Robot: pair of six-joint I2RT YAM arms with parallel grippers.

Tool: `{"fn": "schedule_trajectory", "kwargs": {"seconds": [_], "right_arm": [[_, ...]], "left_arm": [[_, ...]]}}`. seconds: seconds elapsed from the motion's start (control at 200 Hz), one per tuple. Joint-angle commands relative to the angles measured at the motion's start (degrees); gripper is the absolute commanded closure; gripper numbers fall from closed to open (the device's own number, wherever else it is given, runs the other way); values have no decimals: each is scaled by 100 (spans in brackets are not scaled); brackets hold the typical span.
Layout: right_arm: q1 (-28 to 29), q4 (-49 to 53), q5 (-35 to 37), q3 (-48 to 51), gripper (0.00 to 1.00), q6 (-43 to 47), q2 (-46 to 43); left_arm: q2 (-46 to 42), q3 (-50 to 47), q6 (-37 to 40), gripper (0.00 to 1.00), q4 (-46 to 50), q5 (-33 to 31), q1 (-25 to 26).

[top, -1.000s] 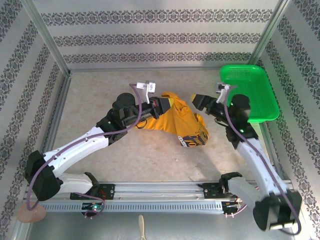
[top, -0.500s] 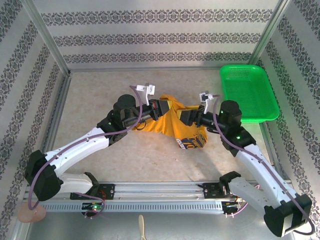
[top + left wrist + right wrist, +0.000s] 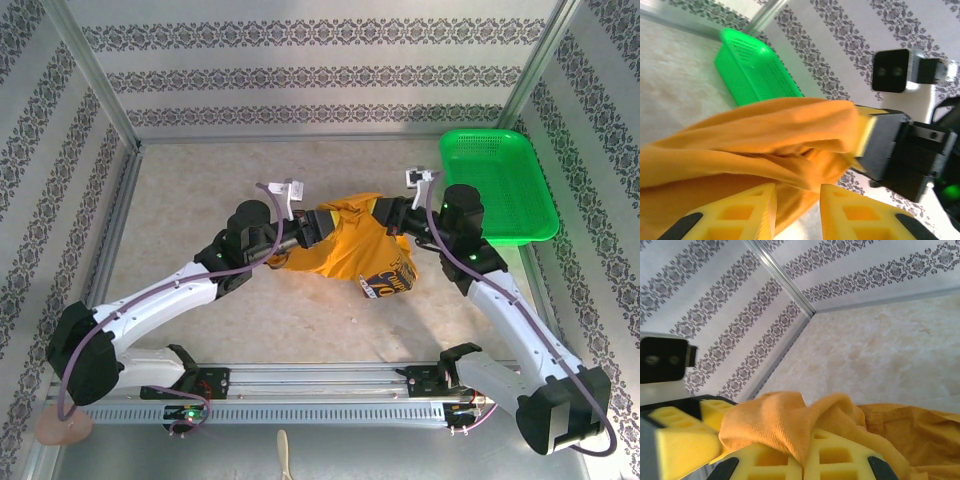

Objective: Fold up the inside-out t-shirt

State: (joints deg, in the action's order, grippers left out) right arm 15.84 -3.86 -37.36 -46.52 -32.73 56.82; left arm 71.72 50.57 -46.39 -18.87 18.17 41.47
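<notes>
The inside-out t-shirt [image 3: 350, 245], mustard-orange with a dark print [image 3: 386, 281] at its near right corner, hangs from my right gripper over the middle of the table. My right gripper [image 3: 386, 213] is at its far edge. In the right wrist view this gripper [image 3: 807, 457] is shut, with a fold of the t-shirt [image 3: 775, 415] pinched between its yellow fingers. My left gripper [image 3: 318, 226] is at the middle of the shirt's upper part. In the left wrist view it [image 3: 797, 202] has its fingers apart, with loose t-shirt cloth [image 3: 740, 145] draped between and beyond them.
A green plastic basket [image 3: 497, 185] stands at the back right, close behind my right arm, and also shows in the left wrist view [image 3: 755, 70]. Patterned walls close in the beige table [image 3: 190, 180] on three sides. A metal rail [image 3: 320, 383] runs along the near edge.
My right gripper came in from near the basket to the shirt's far edge and shut on the cloth. My left gripper's fingers have parted. The shirt's top edge has sunk a little.
</notes>
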Motion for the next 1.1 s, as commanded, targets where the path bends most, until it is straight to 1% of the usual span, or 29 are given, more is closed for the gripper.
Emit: {"fn": "schedule_trajectory", "kwargs": {"seconds": [0.0, 0.155, 0.23, 0.345, 0.46, 0.54, 0.689, 0.864, 0.999, 1.094], "right_arm": [[-40, -387, -322, 148, 100, -253, -269], [-39, -545, -374, 358, 100, -500, -420], [-33, -590, -346, 438, 100, -562, -456], [-43, -599, -324, 505, 100, -568, -479], [-37, -608, -307, 537, 100, -571, -440], [-29, -652, -309, 561, 100, -592, -411], [-37, -669, -320, 566, 100, -600, -391], [-32, -665, -307, 561, 100, -594, -408], [-43, -663, -289, 563, 100, -605, -410], [-38, -669, -288, 565, 100, -603, -415]], "left_arm": [[-301, -184, -116, 70, -415, -369, -85], [-327, -327, -203, 70, -523, -303, -80], [-313, -314, -253, 67, -599, -252, -40], [-334, -284, -319, 59, -743, -298, 124], [-369, -358, -497, 49, -953, -614, 440], [-370, -403, -544, 45, -976, -876, 674], [-327, -543, -612, 44, -1072, -1289, 961], [-304, -657, -576, 45, -1041, -1682, 1064], [-509, -752, -469, 48, -694, -2239, 1180], [-552, -786, -437, 49, -502, -2404, 1188]]}}
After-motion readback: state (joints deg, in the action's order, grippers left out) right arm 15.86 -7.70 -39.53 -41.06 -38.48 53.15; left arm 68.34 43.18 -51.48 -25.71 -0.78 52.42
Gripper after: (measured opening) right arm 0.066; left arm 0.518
